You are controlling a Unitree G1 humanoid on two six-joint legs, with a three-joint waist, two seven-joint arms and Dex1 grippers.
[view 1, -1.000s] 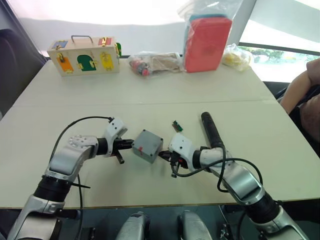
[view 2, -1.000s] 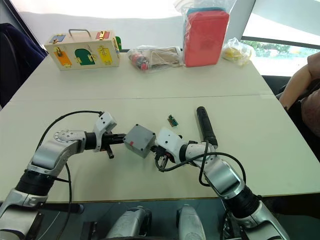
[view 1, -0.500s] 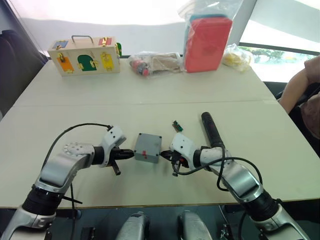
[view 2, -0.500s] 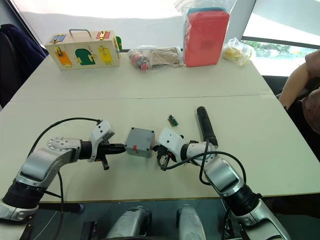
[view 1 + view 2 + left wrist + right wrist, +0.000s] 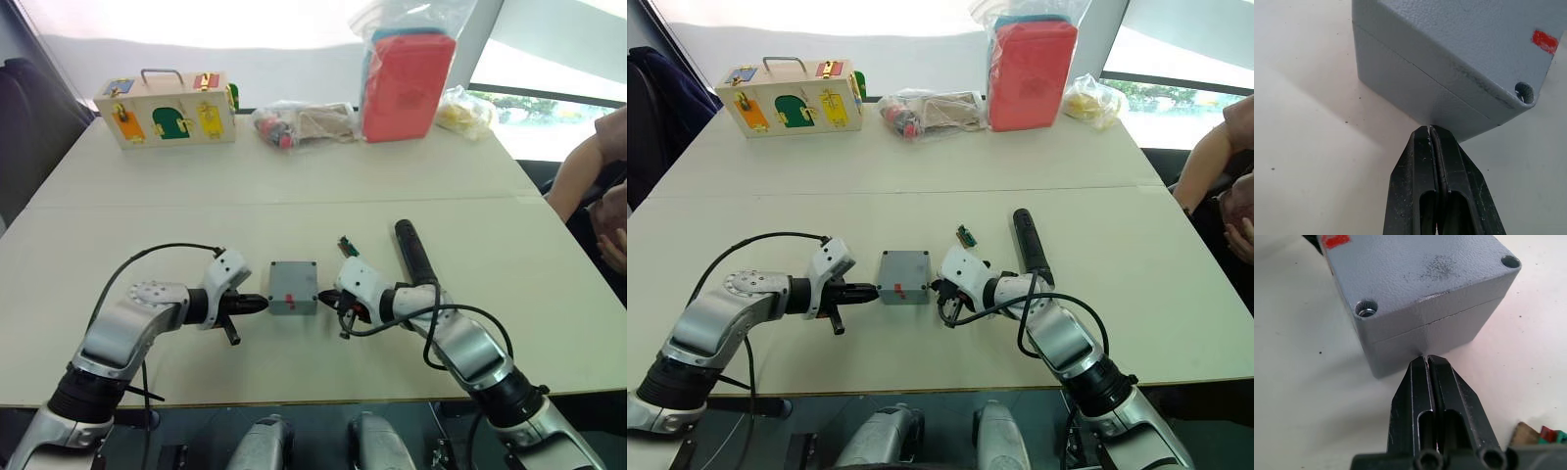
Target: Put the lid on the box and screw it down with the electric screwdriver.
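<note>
Left claw (image 5: 1430, 131) closed, right claw (image 5: 1426, 360) closed

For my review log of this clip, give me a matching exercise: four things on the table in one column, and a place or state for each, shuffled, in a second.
Things:
1. box
2. electric screwdriver
3. left gripper
4. wooden case

Places or states:
A. far left end of the table
B. shut, tips at the box's left side
C. lid on, between both grippers
D. lying beside the right arm, unheld

Pairs: 1-C, 2-D, 3-B, 4-A
</note>
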